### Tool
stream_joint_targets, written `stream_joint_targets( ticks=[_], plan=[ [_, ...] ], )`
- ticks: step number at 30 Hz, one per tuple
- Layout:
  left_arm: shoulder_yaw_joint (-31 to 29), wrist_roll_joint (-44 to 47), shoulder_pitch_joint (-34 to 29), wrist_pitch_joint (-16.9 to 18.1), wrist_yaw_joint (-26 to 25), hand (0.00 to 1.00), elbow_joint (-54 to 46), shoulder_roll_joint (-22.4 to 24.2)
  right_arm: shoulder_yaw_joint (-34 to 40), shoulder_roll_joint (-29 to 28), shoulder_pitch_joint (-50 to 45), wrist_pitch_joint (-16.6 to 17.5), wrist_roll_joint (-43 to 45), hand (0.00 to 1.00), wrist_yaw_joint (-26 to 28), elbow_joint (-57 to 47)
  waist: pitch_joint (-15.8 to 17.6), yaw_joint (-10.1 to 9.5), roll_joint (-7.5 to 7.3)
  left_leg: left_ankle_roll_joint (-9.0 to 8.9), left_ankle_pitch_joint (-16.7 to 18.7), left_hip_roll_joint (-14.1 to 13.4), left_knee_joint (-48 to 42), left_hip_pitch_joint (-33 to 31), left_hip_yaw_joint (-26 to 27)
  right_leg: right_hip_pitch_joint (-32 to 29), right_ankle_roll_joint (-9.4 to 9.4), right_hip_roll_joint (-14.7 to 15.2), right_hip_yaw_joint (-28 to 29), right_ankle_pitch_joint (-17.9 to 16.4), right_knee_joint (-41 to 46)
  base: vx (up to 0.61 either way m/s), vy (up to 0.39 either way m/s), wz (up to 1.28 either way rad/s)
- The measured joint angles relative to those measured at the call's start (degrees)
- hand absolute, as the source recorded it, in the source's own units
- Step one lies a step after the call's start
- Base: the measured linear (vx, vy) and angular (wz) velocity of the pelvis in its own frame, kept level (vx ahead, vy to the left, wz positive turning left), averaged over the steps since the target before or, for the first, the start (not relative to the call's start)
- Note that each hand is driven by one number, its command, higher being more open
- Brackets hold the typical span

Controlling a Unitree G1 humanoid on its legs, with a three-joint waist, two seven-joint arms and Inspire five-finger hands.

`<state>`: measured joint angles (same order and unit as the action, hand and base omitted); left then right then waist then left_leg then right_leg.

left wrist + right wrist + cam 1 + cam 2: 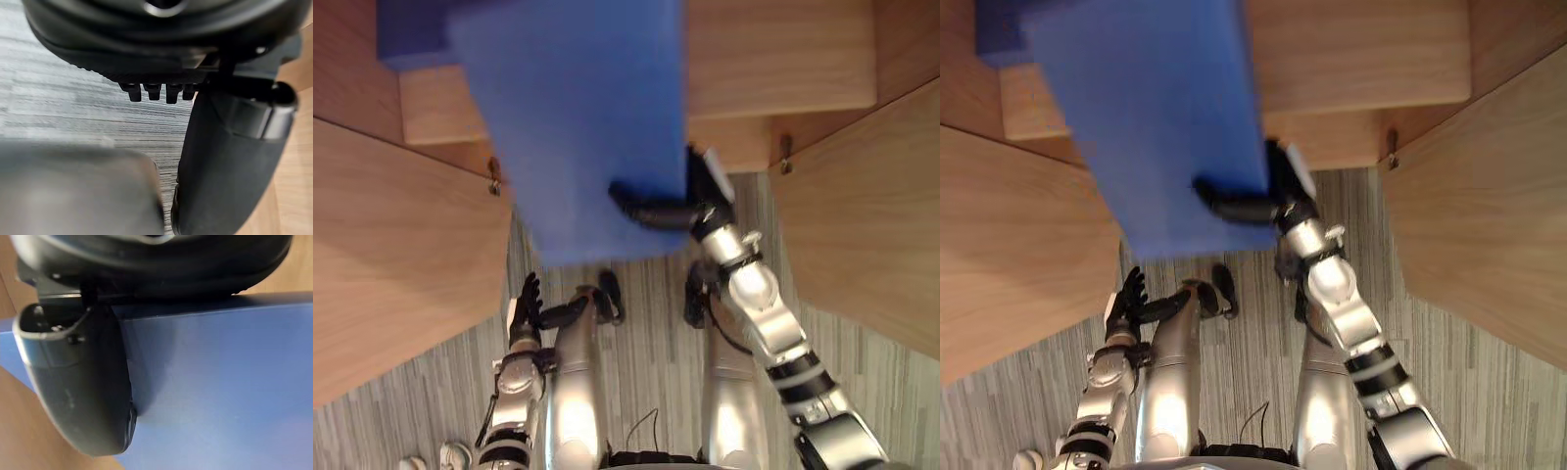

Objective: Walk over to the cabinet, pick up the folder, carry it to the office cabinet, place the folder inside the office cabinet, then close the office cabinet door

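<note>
**While right hand pinched folder, left hand hung free**

Low over the floor, the left fingers were straight, touching nothing. Higher, the right thumb pressed across the blue folder's near corner, other fingers hidden behind it, before the open cabinet.
</note>
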<state>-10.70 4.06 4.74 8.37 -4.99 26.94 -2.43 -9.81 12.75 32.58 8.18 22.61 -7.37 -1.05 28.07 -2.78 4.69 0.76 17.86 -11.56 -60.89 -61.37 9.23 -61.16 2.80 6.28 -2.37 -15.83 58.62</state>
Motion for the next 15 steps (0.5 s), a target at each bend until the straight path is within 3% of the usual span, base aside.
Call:
stream_joint_targets(
  ticks=[6, 13, 14, 15],
  plan=[
    [1.1, 2.2, 0.7, 0.3, -2.9, 1.0, -2.7, 1.0, 9.2, -2.6, 16.9, 4.4, 10.3, 0.0, -10.4, 7.3, 0.1, -1.32, 0.06, 0.2, -0.2, -0.4, -2.0, -3.9, -0.9, -3.6, -0.34, 0.0, -0.6, -0.4, 2.1, -0.06, -0.071, 0.02],
    [2.0, 5.2, 2.6, 0.6, -6.4, 1.0, -2.8, 1.5, 14.7, -2.8, 26.6, 4.6, 22.4, 0.0, -17.3, 19.0, 0.1, -3.02, 0.08, 0.04, -0.8, 0.0, -1.9, -6.6, -2.6, -5.1, -0.45, 0.6, -2.6, -0.4, 2.0, -0.04, -0.056, 0.08],
    [2.2, 5.5, 3.0, 0.6, -6.6, 1.0, -2.6, 1.5, 15.3, -3.0, 27.9, 4.6, 23.6, 1.0, -18.0, 21.8, 0.1, -3.15, 0.08, 0.04, -1.1, 0.4, -1.6, -6.7, -2.8, -5.1, -0.66, 1.0, -2.9, -0.6, 2.0, -0.04, -0.052, 0.18],
    [2.3, 5.6, 3.1, 0.7, -6.8, 1.0, -2.5, 1.6, 15.6, -3.0, 28.9, 5.0, 24.2, 1.0, -18.2, 22.2, 0.1, -3.2, 0.08, -0.07, -1.2, 0.7, -1.3, -6.9, -3.1, -5.1, -0.72, 1.3, -3.2, -0.7, 1.9, -0.04, -0.051, 0.17]
  ],
)
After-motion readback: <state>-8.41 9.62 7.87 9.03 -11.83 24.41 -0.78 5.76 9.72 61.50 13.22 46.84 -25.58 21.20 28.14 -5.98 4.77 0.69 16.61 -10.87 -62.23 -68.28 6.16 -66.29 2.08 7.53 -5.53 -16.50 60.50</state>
